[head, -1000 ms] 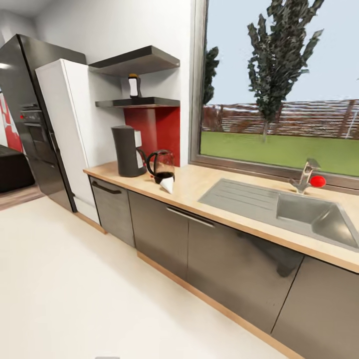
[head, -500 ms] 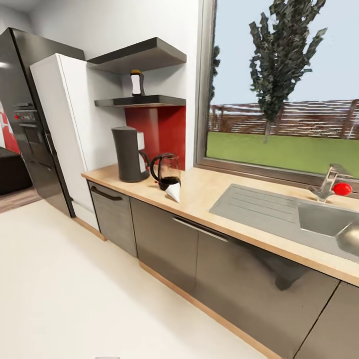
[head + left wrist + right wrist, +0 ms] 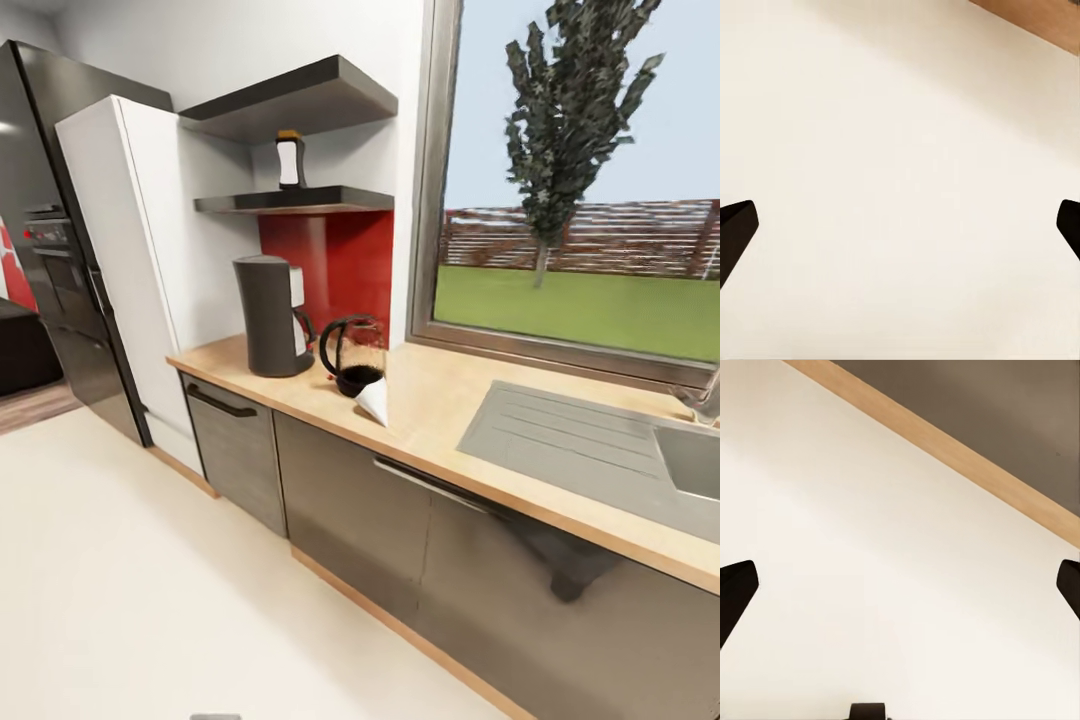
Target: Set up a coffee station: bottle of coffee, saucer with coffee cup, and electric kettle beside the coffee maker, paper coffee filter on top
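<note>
On the wooden countertop (image 3: pixel 440 400): one dark grey coffee maker (image 3: pixel 268 316), one glass electric kettle (image 3: pixel 355 356), one white paper filter (image 3: pixel 375 400). One bottle (image 3: pixel 290 160) on shelf (image 3: pixel 300 201). Left gripper (image 3: pixel 900 232) and right gripper (image 3: pixel 900 592) both spread wide, empty.

On the surface (image 3: pixel 440 400), the coffee maker (image 3: pixel 268 316) stands left of the electric kettle (image 3: pixel 355 355), with the paper filter (image 3: pixel 375 400) just before the kettle. The coffee bottle (image 3: pixel 290 160) sits on the shelf (image 3: pixel 300 202) above.

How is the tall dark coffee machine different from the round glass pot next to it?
The coffee maker is tall, boxy and solid dark grey; the electric kettle is shorter, rounded and see-through. The kettle has a curved black handle; the coffee maker shows a white panel on its side instead. Both stand upright on the wooden countertop.
</note>
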Motion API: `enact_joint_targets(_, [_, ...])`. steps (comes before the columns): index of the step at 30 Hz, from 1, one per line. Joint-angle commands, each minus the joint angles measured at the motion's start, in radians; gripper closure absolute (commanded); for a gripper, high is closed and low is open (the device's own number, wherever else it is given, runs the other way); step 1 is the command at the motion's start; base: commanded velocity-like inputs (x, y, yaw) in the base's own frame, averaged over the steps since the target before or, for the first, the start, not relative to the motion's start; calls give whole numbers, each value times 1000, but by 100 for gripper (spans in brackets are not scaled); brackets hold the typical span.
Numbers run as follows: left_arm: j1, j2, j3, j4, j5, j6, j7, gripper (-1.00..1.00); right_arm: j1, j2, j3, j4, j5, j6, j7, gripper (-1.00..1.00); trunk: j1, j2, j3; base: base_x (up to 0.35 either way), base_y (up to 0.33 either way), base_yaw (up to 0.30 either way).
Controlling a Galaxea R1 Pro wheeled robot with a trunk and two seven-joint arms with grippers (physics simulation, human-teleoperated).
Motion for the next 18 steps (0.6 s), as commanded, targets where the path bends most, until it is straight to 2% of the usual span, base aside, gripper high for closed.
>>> enact_joint_targets(1, [-1, 0, 0, 1, 1, -11, 0, -100, 0, 0, 0, 0, 0, -3, 0, -100, 0, 0, -1, 287, 228, 0])
enact_joint_targets(18, [-1, 0, 0, 1, 2, -20, 0, -100, 0, 0, -1, 0, 0, -3, 0, -100, 0, 0, -1, 273, 239, 0])
